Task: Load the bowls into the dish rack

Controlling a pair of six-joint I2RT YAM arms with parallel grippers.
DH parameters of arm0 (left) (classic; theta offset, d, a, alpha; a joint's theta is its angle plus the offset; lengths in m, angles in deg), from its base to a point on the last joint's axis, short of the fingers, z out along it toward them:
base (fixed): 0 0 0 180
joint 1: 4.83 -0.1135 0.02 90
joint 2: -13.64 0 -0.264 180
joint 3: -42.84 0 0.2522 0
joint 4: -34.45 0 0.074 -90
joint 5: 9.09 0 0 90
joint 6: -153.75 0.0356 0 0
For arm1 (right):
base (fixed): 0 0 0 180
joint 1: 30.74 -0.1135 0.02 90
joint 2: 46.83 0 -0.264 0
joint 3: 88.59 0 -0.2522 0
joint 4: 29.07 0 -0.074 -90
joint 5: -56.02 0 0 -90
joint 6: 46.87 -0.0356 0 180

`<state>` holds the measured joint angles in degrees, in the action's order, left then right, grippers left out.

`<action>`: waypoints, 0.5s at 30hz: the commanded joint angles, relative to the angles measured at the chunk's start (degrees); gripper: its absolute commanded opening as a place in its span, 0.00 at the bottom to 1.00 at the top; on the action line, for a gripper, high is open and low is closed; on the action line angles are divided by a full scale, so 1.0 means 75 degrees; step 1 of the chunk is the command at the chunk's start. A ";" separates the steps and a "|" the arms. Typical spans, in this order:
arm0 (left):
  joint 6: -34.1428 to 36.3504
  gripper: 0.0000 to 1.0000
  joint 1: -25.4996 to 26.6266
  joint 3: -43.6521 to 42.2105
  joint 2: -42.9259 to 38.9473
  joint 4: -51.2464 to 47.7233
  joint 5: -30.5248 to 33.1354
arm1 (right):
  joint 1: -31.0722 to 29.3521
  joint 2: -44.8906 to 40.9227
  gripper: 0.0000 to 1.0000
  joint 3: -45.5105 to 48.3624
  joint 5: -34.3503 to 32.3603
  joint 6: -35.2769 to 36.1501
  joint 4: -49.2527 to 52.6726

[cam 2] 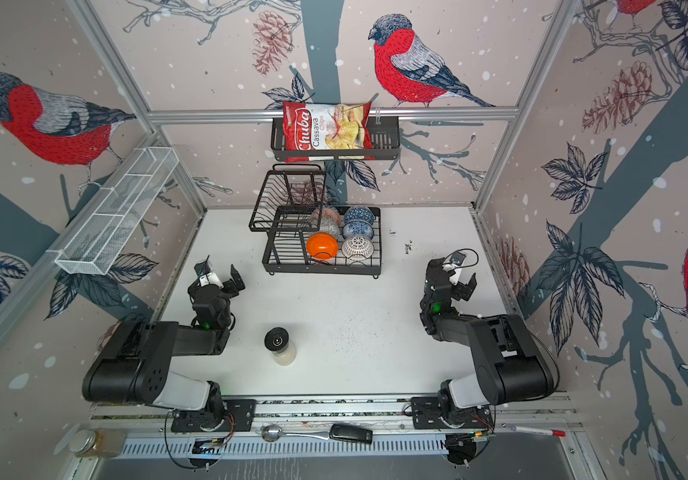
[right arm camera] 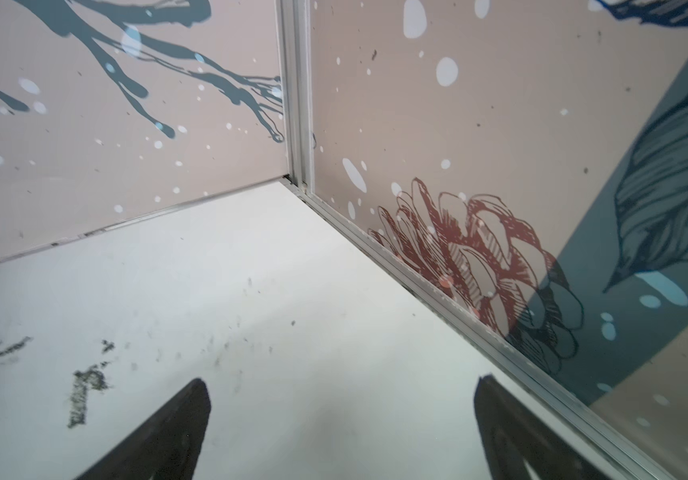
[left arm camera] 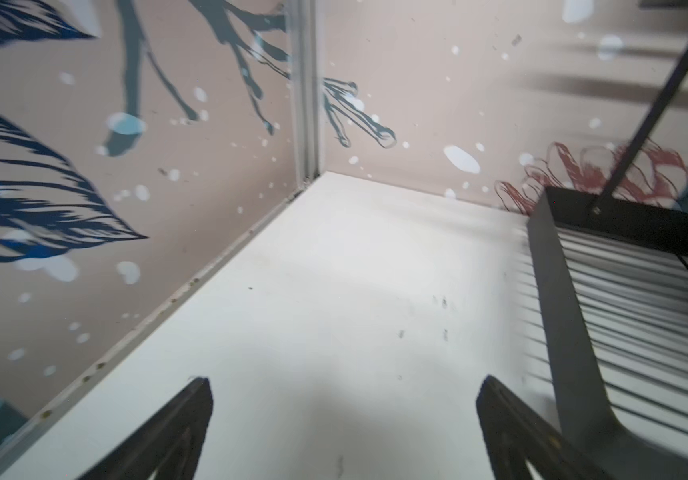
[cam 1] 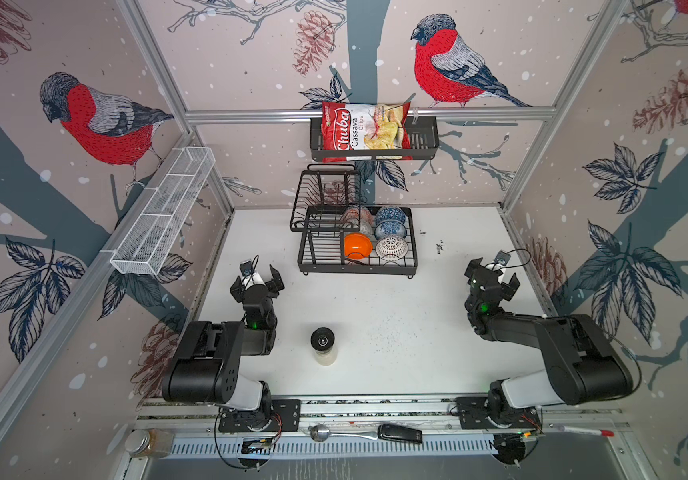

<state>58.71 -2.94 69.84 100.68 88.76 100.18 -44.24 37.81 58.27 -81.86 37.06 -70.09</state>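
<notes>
- Dish rack (cam 1: 359, 270) lower tray: orange bowl (cam 1: 357, 245), lattice bowl (cam 1: 392, 247), two blue bowls (cam 1: 390, 216).
- Wall basket (cam 1: 425, 143): chips bag (cam 1: 359, 133).
- Left end effector (cam 1: 257, 278), right end effector (cam 1: 493, 274): jaws wide.

The dish rack (cam 1: 355, 269) is showing matt black metal wire. The orange bowl (cam 1: 357, 245) is gleaming glossy, while the white table (cam 1: 396, 316) is looking smooth, matt and scuffed.

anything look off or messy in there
Only small things: dark smudges mark the white table right of the dish rack, and a black-capped jar stands alone mid-table. No spills or damage visible.
</notes>
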 commanded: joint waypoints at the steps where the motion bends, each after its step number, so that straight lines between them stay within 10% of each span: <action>1: 0.0366 0.99 -0.0002 -0.0244 0.0314 0.1350 -0.0393 | -0.0200 0.0389 0.99 0.0342 -0.0684 0.0483 -0.1982; 15: 0.0367 0.99 -0.0018 -0.0209 0.0265 0.1282 -0.0439 | 0.0610 -0.0153 0.99 0.0902 0.1485 0.0024 -0.2008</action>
<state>60.79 -3.00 68.35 102.65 95.25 97.45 -41.77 38.60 62.60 -78.96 39.55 -81.39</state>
